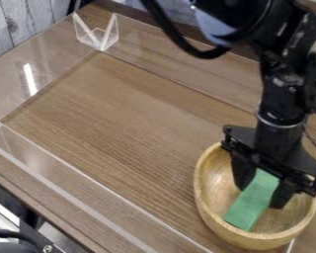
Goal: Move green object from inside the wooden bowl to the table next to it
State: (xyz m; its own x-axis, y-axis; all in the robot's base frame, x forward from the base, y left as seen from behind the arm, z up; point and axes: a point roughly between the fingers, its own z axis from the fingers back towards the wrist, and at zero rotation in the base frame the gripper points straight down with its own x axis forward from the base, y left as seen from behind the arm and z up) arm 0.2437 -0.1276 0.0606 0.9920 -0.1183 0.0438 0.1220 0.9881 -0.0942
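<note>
The green object (251, 206) lies tilted inside the wooden bowl (213, 203), which sits at the near right corner of the table (121, 119). Its lower end rests near the bowl's front wall and its upper end points up between my fingers. My gripper (273, 186) hangs straight down over the bowl and is open. The black fingers (240, 174) stand wider apart than the block, and I see no pad pressing on it. The arm hides the bowl's far rim.
Low clear acrylic walls (42, 168) border the tabletop on the left and front. A small clear stand (95, 32) sits at the far left corner. The bowl lies close to the table's right and front edges, and bare wood stretches to its left.
</note>
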